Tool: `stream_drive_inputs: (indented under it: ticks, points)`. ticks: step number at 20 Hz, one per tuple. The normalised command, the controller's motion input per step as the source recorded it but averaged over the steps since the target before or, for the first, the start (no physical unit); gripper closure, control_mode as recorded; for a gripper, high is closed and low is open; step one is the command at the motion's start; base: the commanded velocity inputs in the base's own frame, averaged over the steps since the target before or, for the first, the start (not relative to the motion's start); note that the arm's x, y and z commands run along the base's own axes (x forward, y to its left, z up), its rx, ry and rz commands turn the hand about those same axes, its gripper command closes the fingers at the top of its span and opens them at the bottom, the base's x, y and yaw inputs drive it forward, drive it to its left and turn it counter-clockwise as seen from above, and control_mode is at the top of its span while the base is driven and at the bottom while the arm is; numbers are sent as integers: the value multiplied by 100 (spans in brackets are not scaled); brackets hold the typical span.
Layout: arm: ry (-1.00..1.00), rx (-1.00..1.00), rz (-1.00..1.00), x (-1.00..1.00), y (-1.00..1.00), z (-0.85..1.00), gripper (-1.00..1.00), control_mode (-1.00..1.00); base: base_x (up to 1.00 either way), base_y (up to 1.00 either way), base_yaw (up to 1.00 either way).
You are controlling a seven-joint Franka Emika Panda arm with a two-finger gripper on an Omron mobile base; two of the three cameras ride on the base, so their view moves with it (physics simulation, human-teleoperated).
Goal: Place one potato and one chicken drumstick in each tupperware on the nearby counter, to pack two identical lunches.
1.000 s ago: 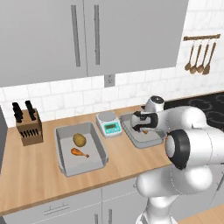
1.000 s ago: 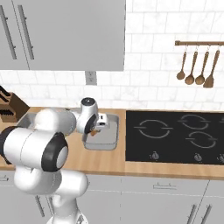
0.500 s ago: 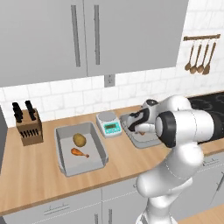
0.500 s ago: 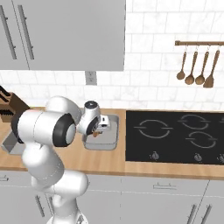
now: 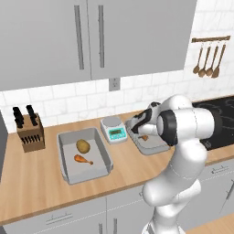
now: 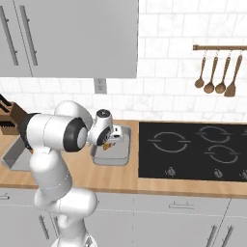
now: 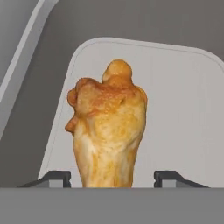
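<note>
Drumstick (image 7: 107, 133) stands between gripper (image 7: 113, 177) tips, both visibly clear: released. Likely light, firm, greasy; best grasped across its thick end toward 12 o'clock, above tupperware (image 7: 183, 122).

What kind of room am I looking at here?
A kitchen, apparently a rendered one: a black cooktop set into a wooden counter, wooden utensils hanging on the tiled wall, and a knife block.
</note>
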Motion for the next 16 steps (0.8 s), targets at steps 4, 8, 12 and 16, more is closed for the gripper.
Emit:
stream_drive_inputs:
  ticks: [4,8,12,16]
  points:
    - [0,1,0,-73,0,86,-100,-100,0,0,0]
    - [0,0,0,-100,0,81,-100,-100,0,0,0]
    - [-4,0,0,-100,8,60,-100,-100,0,0,0]
    - [-34,0,1,-100,23,6,-100,-100,0,0,0]
